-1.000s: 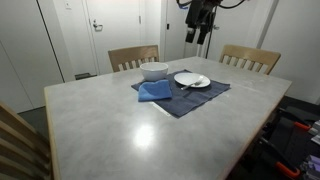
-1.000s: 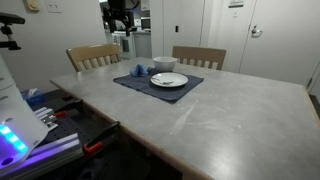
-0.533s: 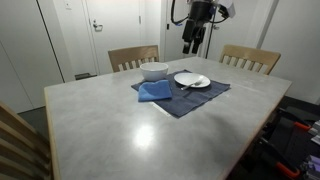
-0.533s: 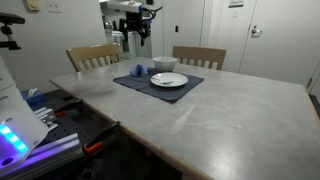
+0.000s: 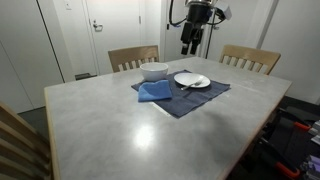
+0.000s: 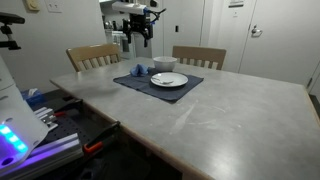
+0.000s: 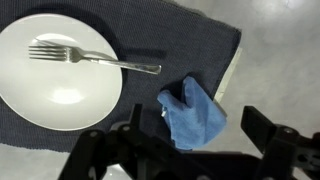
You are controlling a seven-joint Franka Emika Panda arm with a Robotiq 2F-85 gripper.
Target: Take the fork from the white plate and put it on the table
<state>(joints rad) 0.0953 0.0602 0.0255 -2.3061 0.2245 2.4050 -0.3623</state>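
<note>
The gripper (image 5: 189,46) hung with jaws spread, since the fork (image 7: 95,58) lay ungrasped on the white plate (image 7: 55,98), upper left.

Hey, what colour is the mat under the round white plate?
Dark blue. The rectangular fabric placemat shows best in the wrist view.
</note>
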